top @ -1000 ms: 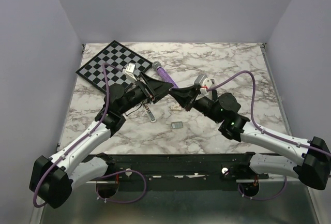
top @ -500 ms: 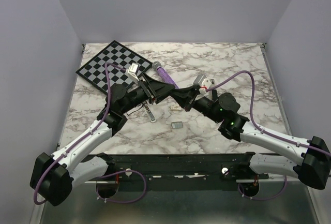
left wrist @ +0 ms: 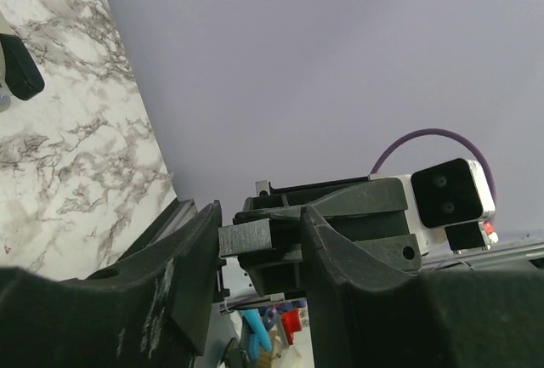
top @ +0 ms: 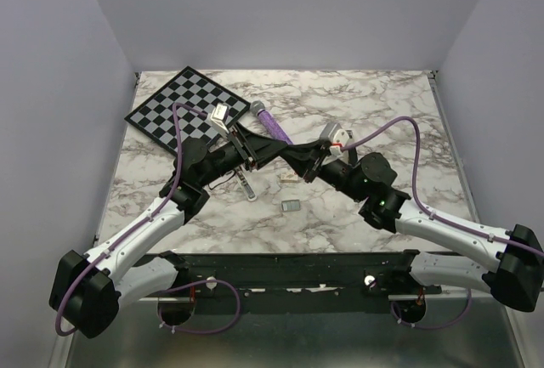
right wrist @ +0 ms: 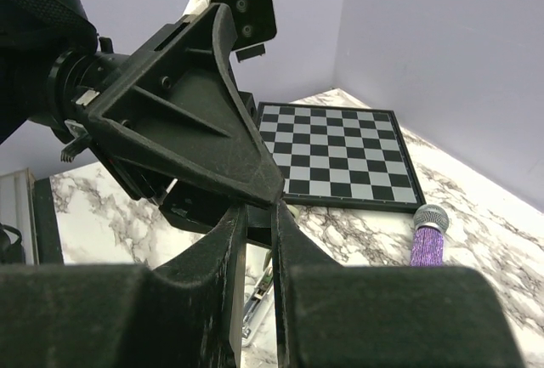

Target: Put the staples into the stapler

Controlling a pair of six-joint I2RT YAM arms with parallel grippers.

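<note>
Above the table's middle my two grippers meet tip to tip. My right gripper [top: 287, 157] [right wrist: 259, 215] holds its fingers a narrow slit apart, pinched on a small dark-grey block [left wrist: 246, 239]; what that block is I cannot tell. Open, my left gripper [top: 276, 151] [left wrist: 259, 232] has one jaw on either side of that block and of the right fingertips. The silver stapler [top: 246, 185] [right wrist: 270, 293] lies open on the marble under them. A flat grey block of staples [top: 291, 206] lies loose on the table nearer the arms.
A chessboard [top: 183, 106] [right wrist: 348, 151] lies at the back left. A purple glitter stick with a silver head [top: 274, 123] [right wrist: 427, 236] rests beside it. A tiny cream piece [top: 289, 178] sits on the marble table [top: 382, 104] just under the grippers.
My left gripper has slid right, onto the right fingertips, and its jaws have narrowed. The right arm, the stapler and the staples have stayed put.
</note>
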